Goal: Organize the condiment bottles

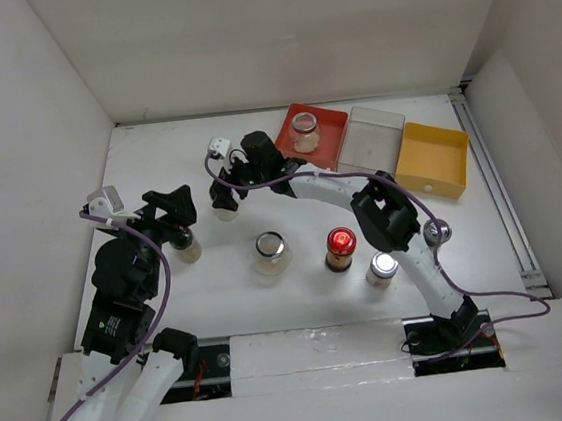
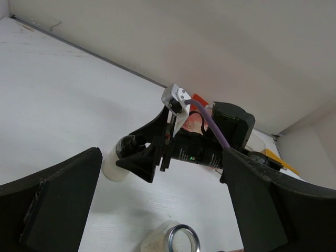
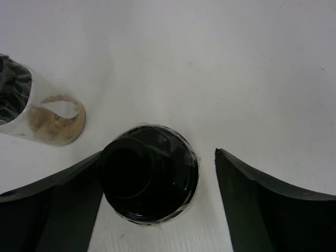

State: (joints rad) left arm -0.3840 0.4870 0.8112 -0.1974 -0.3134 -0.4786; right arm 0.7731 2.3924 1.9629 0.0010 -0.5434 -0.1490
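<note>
My right gripper (image 1: 227, 192) is open and straddles a white bottle with a black cap (image 1: 226, 209). In the right wrist view the cap (image 3: 149, 178) sits between the fingers, close against the left one, with a gap on the right. My left gripper (image 1: 173, 214) is open and empty. An amber bottle with a black cap (image 1: 186, 247) stands just beside it and also shows in the right wrist view (image 3: 39, 115). A silver-lidded jar (image 1: 272, 253), a red-capped bottle (image 1: 341, 248) and a small silver-capped bottle (image 1: 382, 268) stand mid-table. Another jar (image 1: 305, 133) sits in the red tray (image 1: 333, 148).
A clear tray (image 1: 372, 139) and a yellow tray (image 1: 435, 159) stand to the right of the red one at the back. A silver-capped item (image 1: 436, 231) shows partly behind the right arm. White walls enclose the table on three sides.
</note>
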